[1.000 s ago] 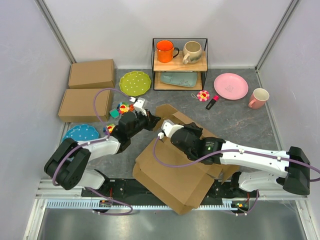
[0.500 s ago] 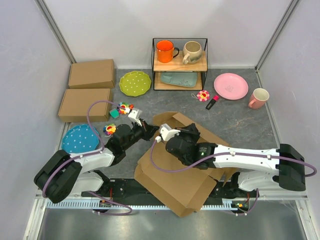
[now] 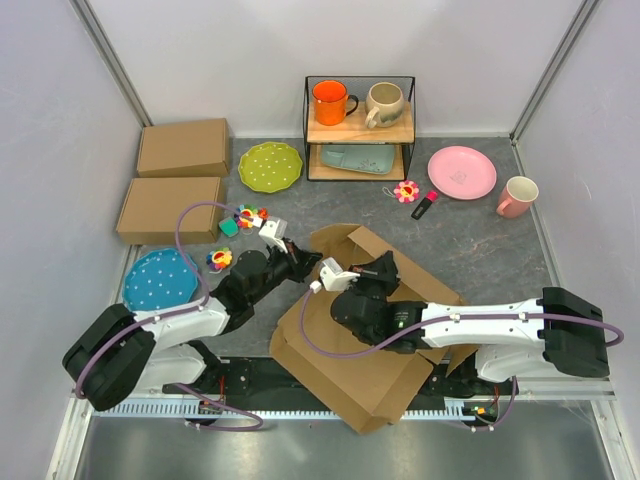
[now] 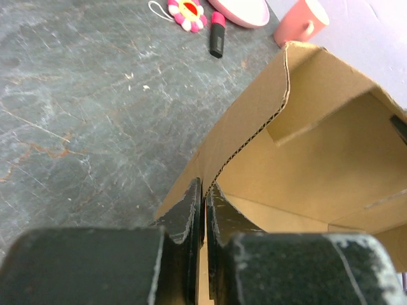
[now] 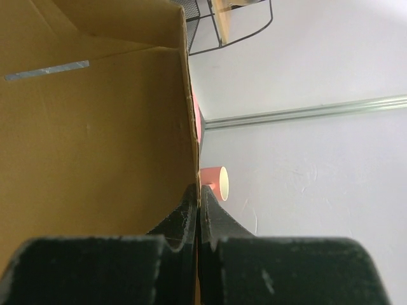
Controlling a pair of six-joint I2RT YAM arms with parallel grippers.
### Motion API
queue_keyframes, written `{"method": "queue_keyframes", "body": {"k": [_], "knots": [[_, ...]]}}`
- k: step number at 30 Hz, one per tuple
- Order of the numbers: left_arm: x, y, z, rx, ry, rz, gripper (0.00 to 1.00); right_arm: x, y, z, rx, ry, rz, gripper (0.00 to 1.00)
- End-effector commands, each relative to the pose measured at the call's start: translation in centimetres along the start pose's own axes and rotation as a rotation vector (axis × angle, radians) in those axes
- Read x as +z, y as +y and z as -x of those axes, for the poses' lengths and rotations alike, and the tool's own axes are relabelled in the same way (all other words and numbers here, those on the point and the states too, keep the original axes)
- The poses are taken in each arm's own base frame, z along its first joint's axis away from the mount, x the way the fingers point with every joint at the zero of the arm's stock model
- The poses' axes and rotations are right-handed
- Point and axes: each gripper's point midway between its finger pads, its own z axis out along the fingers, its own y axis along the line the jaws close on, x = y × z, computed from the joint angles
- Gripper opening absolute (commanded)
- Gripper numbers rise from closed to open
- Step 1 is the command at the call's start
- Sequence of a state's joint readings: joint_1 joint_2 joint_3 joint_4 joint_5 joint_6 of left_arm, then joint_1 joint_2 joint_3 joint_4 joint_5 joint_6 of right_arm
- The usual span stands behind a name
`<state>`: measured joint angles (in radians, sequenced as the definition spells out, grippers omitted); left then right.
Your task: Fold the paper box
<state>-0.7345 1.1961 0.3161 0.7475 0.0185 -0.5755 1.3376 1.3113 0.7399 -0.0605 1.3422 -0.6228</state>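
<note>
The paper box (image 3: 350,370) is a brown corrugated sheet, partly folded, lying at the near middle of the table with its far flaps (image 3: 345,240) raised. My left gripper (image 3: 305,262) is shut on the edge of a raised flap; in the left wrist view (image 4: 205,190) both fingers pinch the corrugated edge (image 4: 254,136). My right gripper (image 3: 383,266) is shut on the edge of another raised wall; in the right wrist view (image 5: 199,194) the fingers clamp the brown panel (image 5: 95,140). The sheet's near part overhangs the table's front edge.
Two ready-made brown boxes (image 3: 183,147) (image 3: 170,210) sit at the far left. A green plate (image 3: 270,165), a blue plate (image 3: 160,278), small toys (image 3: 245,217), a wire rack (image 3: 358,128) with mugs, a pink plate (image 3: 461,172), a pink mug (image 3: 517,196), a flower toy (image 3: 406,191) and a marker (image 3: 424,205) ring the box.
The left gripper has shifted slightly toward the near side while holding the cardboard. The right wrist has turned, and the far flaps stand more upright.
</note>
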Motion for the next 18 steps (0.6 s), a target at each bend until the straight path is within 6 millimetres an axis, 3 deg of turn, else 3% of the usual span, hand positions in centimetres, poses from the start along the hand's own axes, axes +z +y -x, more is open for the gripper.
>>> {"method": "queue_keyframes", "body": {"k": [1, 5, 15, 18], "knots": [[1.1, -2.3, 4.7, 0.034, -0.091, -0.012, 0.08, -0.8, -0.8, 1.0, 0.092, -0.020, -0.034, 0.00], [1.7, -2.7, 6.0, 0.074, -0.081, 0.003, 0.08, -1.0, -0.7, 1.2, 0.087, -0.026, -0.021, 0.00], [2.8, -3.5, 4.9, 0.070, 0.063, -0.003, 0.08, -1.1, -0.3, 0.9, 0.076, -0.031, -0.009, 0.00], [2.9, -4.5, 4.6, 0.026, 0.101, -0.032, 0.08, -1.2, -0.6, 0.6, 0.082, -0.030, -0.013, 0.00]]}}
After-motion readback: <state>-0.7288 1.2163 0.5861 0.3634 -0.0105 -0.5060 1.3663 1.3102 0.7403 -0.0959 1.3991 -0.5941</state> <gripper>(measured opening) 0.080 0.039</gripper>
